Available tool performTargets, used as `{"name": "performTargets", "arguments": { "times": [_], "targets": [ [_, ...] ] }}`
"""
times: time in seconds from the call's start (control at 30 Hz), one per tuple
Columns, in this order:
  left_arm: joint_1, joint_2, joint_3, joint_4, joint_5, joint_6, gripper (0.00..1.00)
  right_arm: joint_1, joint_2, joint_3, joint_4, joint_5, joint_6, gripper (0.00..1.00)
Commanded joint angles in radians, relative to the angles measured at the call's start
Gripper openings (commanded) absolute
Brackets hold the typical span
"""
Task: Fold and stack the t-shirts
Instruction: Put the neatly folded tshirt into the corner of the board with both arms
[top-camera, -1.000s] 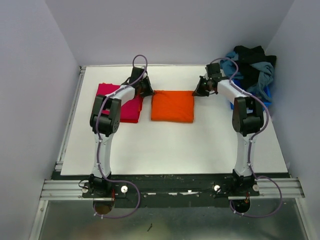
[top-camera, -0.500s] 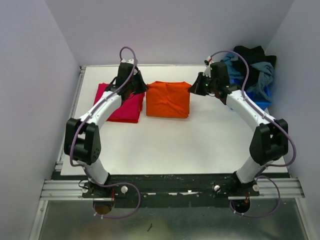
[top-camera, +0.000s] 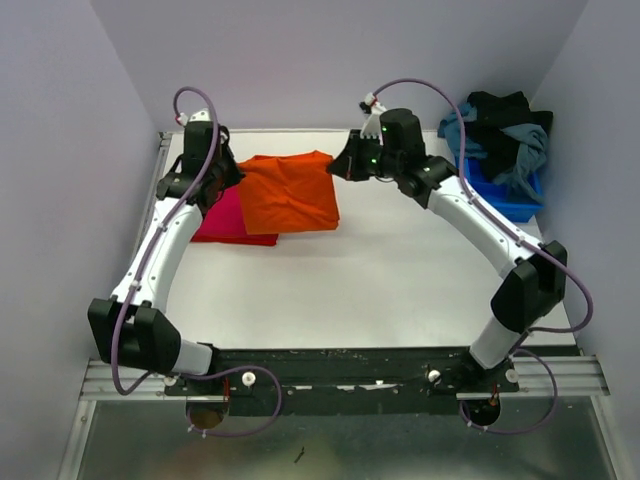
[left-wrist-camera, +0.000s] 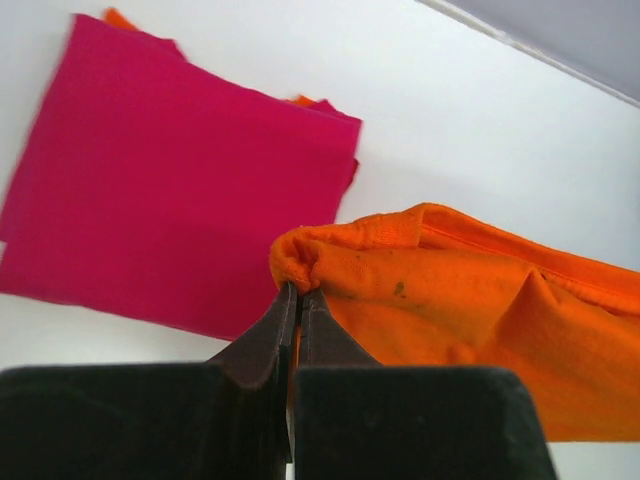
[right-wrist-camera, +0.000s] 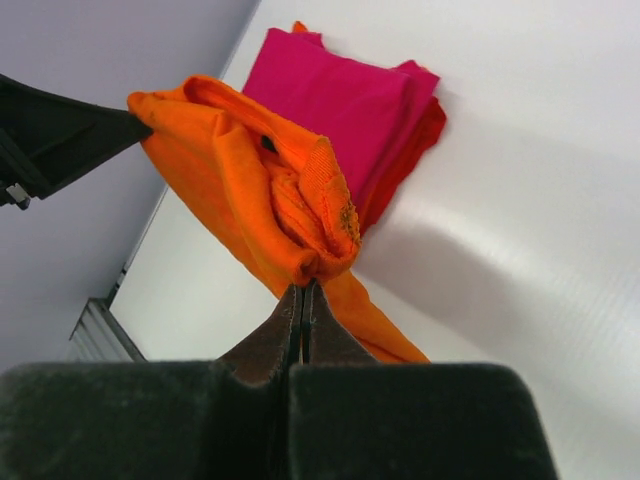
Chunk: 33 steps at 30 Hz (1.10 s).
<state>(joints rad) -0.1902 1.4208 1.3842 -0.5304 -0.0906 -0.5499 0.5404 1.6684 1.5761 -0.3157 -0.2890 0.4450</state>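
Left gripper (left-wrist-camera: 297, 298) and right gripper (right-wrist-camera: 303, 292) each pinch a corner of the folded orange t-shirt (top-camera: 290, 192) (cloth bunched at both tips), held raised and overlapping the right edge of the magenta t-shirt (top-camera: 222, 218).

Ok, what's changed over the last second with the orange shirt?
Both arms swung left, carrying the orange t-shirt from mid-table until it overlaps the right part of the pink t-shirt. The left gripper and right gripper stayed shut on its opposite ends; nothing was let go. The pink t-shirt and the clothes in the blue bin have not moved.
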Motion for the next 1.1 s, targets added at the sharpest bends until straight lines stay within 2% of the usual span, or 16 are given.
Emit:
{"name": "performTargets", "arguments": {
  "times": [0.0, 0.2, 0.37, 0.73, 0.9, 1.07],
  "targets": [
    [0.084, -0.069, 0.036, -0.095, -0.149, 0.038, 0.0, 0.059, 0.08, 0.103, 0.009, -0.009, 0.023, 0.01],
    [0.213, -0.057, 0.035, -0.094, -0.218, 0.051, 0.0, 0.141, 0.192, 0.194, 0.102, 0.03, 0.063, 0.01],
    [0.267, -0.028, 0.029, -0.066, -0.27, 0.059, 0.0, 0.188, 0.274, 0.266, 0.144, 0.05, 0.086, 0.01],
    [0.291, 0.059, 0.013, 0.007, -0.328, 0.087, 0.0, 0.227, 0.35, 0.286, 0.167, 0.083, 0.092, 0.01],
    [0.293, 0.118, 0.058, -0.008, -0.327, 0.105, 0.0, 0.228, 0.398, 0.315, 0.159, 0.077, 0.101, 0.01],
    [0.296, 0.119, 0.078, -0.033, -0.345, 0.12, 0.0, 0.242, 0.378, 0.288, 0.173, 0.088, 0.107, 0.01]
  ]
}}
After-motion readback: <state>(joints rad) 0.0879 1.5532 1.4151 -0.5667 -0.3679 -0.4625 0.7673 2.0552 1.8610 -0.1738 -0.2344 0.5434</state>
